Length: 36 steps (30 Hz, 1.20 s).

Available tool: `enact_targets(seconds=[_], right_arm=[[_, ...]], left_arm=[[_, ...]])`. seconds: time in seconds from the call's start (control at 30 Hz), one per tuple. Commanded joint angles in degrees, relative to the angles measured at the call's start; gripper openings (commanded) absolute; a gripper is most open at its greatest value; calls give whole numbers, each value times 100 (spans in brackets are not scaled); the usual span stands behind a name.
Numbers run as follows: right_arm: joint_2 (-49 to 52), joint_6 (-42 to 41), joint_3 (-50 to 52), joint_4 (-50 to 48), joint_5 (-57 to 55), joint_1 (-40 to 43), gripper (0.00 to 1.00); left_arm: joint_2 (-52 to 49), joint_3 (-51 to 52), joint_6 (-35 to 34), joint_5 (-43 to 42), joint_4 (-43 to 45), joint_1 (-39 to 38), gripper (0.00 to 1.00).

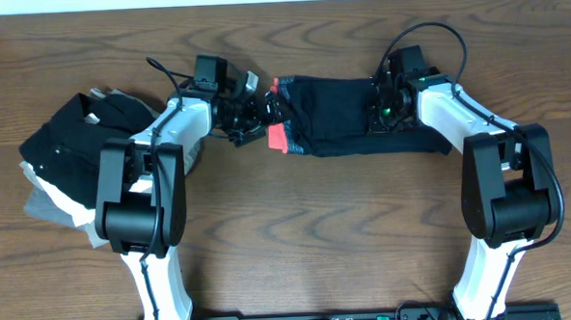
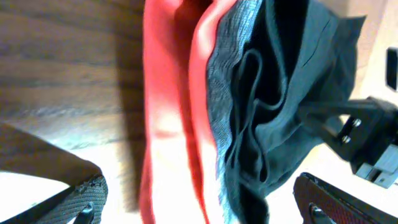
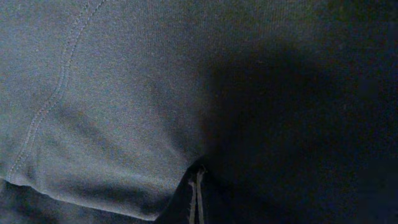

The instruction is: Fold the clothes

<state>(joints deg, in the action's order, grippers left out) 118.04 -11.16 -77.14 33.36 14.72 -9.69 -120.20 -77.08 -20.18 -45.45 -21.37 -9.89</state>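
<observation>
Seen from overhead, two white and black robot arms reach across a brown wood-grain table (image 1: 298,227) toward one pair of long dark navy-black leggings (image 1: 337,114). The leggings lie folded into a flat band at the 12 o'clock side of the table.

The left gripper (image 1: 250,118) sits at the 9 o'clock end of the leggings, right against the waist. In the left wrist view, its two black fingers (image 2: 84,193) stand wide apart at the 7 and 5 o'clock corners of the picture. The waist end of the leggings bunches in the gap between them, with neither finger visibly pressing on it. That end shows the coral-red waistband (image 2: 168,112) toward 9 o'clock. A heathered grey band (image 2: 221,93) runs beside it, and crumpled dark fabric lies toward 3 o'clock. The picture is blurred.

The right gripper (image 1: 384,105) sits low on the 3 o'clock part of the leggings, with dark cloth all around it. The right wrist view is filled edge to edge with close navy fabric. It shows a stitched seam at 9 o'clock and a cloth edge at 6 o'clock, with the fingertips at the bottom centre. This gripper is shut, and may be pinching the cloth.

A heap of black, white and grey garments (image 1: 68,155) lies at the table's 9 o'clock edge, partly under the left arm and apart from the leggings.
</observation>
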Motion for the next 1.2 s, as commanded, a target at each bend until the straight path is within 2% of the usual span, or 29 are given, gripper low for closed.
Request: enact_targets(seconds=[0.0, 0.37, 0.57, 0.67, 0.73, 0.8, 0.87, 0.9, 1.17], right_arm=[[254, -85, 114, 85, -208, -9, 1], [254, -83, 114, 92, -208, -13, 1], [254, -81, 114, 90, -208, -13, 1], [254, -81, 114, 90, -208, -13, 1], [254, -81, 114, 87, -208, -13, 1], [254, -81, 114, 87, -208, -13, 1], [254, -81, 114, 94, -208, -13, 1], [254, -81, 114, 107, -208, -13, 1], [254, -79, 114, 136, -208, -13, 1]], left_arm=[[-175, 72, 472, 557, -109, 4, 98], [-1169, 72, 468, -1147, 734, -107, 98], [-1320, 70, 446, -1305, 916, -125, 99], [-1320, 70, 286, -1250, 1043, -151, 86], [-1320, 70, 4, -892, 1036, -197, 81], [-1320, 70, -404, -474, 931, -216, 72], [-1314, 70, -706, -332, 804, -219, 72], [-1314, 70, -739, -321, 776, -219, 77], [-1272, 70, -756, -289, 514, 120, 88]])
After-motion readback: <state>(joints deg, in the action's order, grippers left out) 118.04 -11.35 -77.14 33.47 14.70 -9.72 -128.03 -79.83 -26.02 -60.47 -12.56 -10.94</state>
